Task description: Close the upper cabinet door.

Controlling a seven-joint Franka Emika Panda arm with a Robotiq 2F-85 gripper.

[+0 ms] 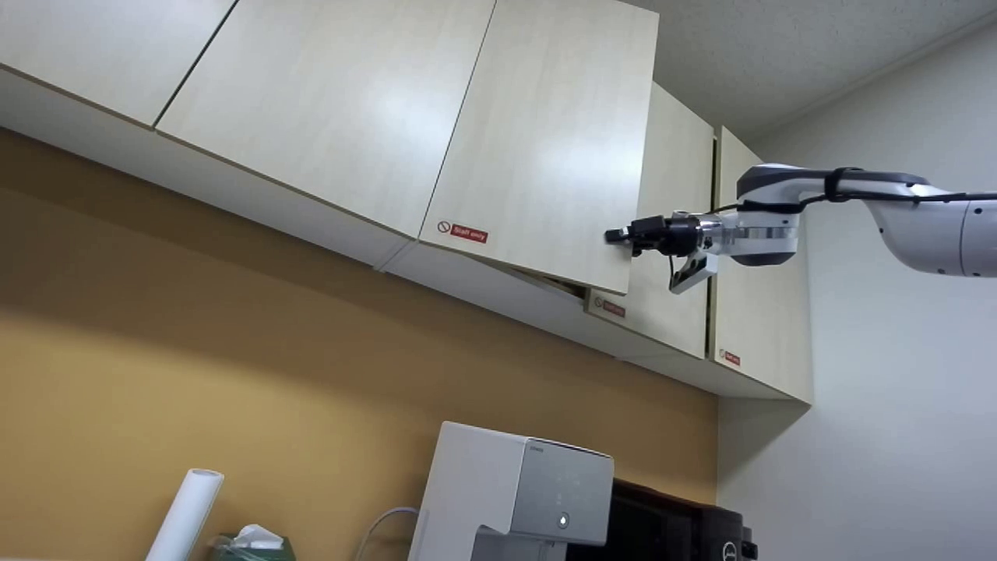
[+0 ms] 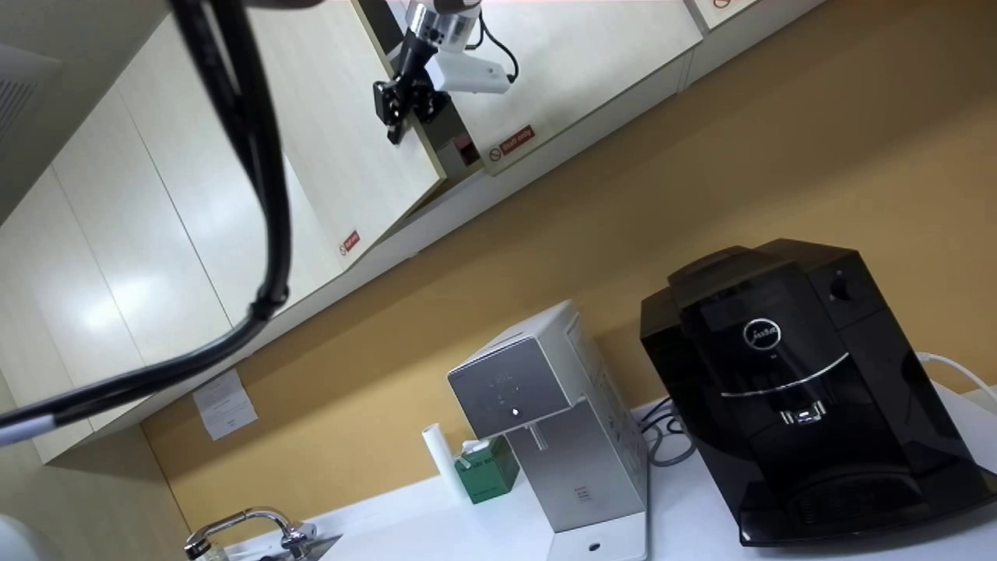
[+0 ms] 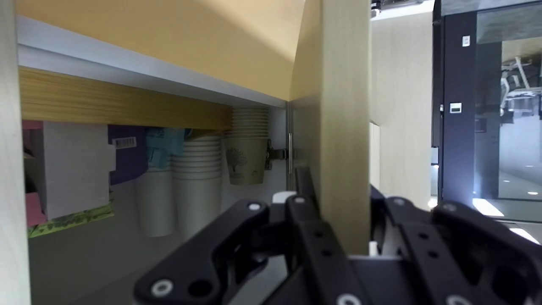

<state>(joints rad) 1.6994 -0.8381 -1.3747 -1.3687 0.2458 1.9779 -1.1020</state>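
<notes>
The upper cabinet door is a pale beige panel with a red-and-white sticker at a lower corner; it shows in both exterior views (image 1: 537, 148) (image 2: 343, 117). It stands ajar, its free edge out from the cabinet and a dark gap beneath. In the wrist view its edge (image 3: 345, 118) runs upright between the fingers. My gripper (image 1: 619, 235) (image 2: 408, 128) (image 3: 338, 186) is shut on that free edge near the lower corner. One black finger lies along the outer face, the other along the inner face. The inner finger is hidden in an exterior view behind the door.
A neighbouring door (image 1: 674, 226) with a sticker adjoins the opening. Paper cups (image 3: 247, 156) and a white box (image 3: 76, 169) sit inside the cabinet. Below stand a water dispenser (image 2: 576, 467), a black coffee machine (image 2: 779, 421) and a green tissue box (image 2: 489, 471). A black cable (image 2: 269, 195) hangs from the arm.
</notes>
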